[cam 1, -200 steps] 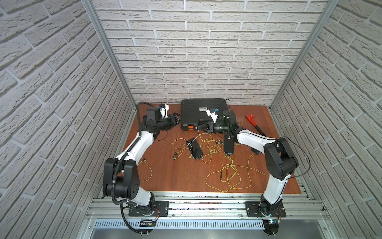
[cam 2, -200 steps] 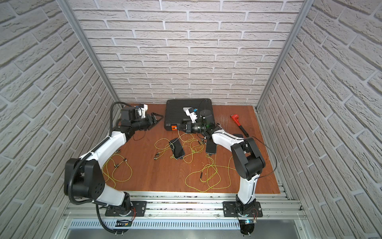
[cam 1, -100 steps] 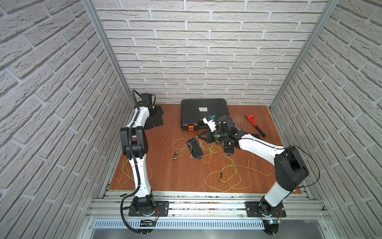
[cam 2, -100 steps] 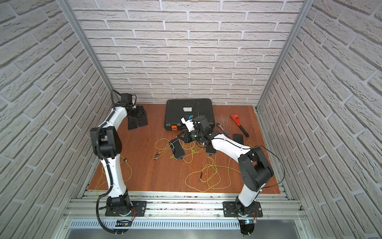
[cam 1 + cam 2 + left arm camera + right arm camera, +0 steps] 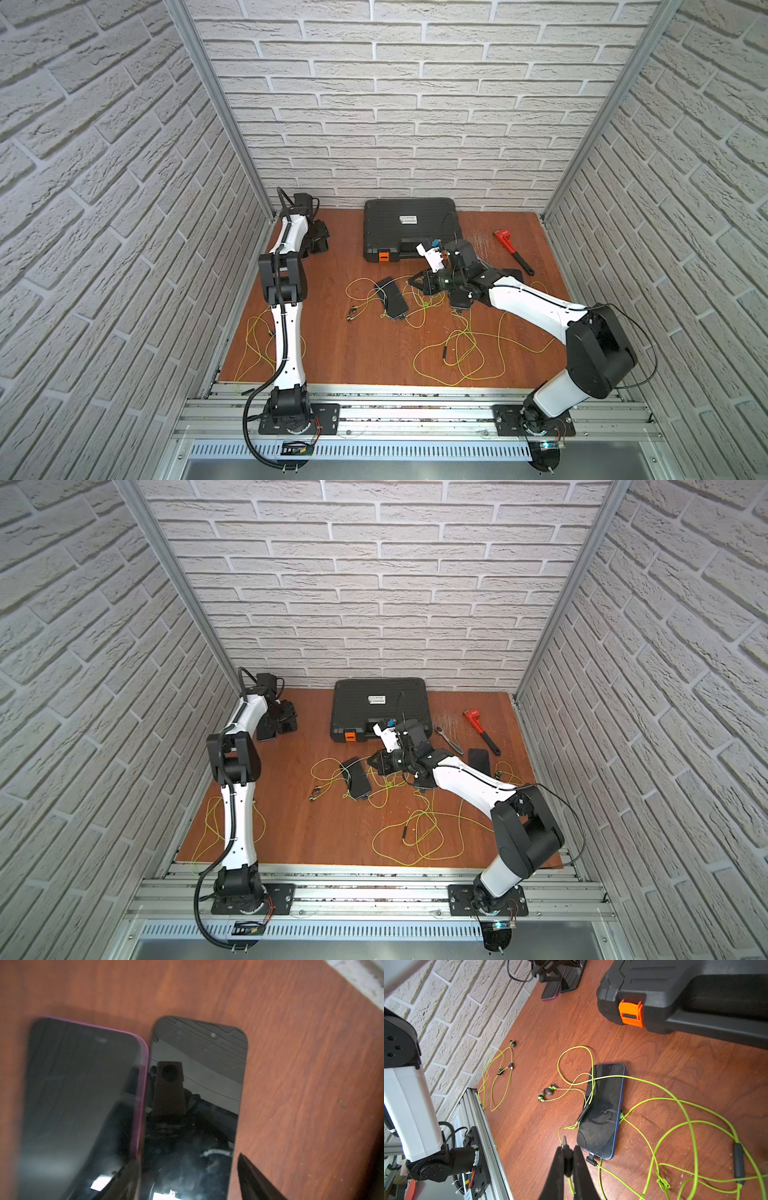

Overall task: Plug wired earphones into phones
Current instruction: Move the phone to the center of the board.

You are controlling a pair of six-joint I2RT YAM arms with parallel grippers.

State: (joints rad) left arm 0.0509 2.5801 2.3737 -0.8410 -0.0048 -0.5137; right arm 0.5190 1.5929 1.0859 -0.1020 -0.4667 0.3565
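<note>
- Right fingers (image 5: pixel 579 1169): closed on the dark plug (image 5: pixel 565 1147) of a yellow-green earphone cord (image 5: pixel 571 1186). The metal tip sticks out past the fingertips, over bare table (image 5: pixel 529 1136).
- The held plug is near one end of the blue-edged phone (image 5: pixel 604 1109) and not touching it. That phone lies flat, screen up, at the centre of the frame in both top views.
- An angled plug (image 5: pixel 590 1160) of a second cord sits at the same end of this phone. Cannot tell whether it is fully seated. Another cord lies across the screen.
- A pair of earbuds (image 5: pixel 547 1093) lies on the table just beside that phone.
- Left fingers (image 5: pixel 249 1180): spread apart, either side of one end of the black phone (image 5: pixel 197 1105). Too blurred to tell whether they touch it.
- The black phone lies flat, edge against the purple-edged phone (image 5: pixel 83 1095). Both are at the upper left of the table in both top views, by the back wall.
- Loose cord loops (image 5: pixel 461 353) lie at lower centre-right of the table. A further set (image 5: pixel 253 345) lies at the left edge, behind the left arm.
- Another dark phone (image 5: pixel 478 759) lies right of the right arm, near the red wrench (image 5: pixel 480 729).
- The black case (image 5: pixel 409 228) with its orange latch (image 5: pixel 384 255) sits at back centre.
</note>
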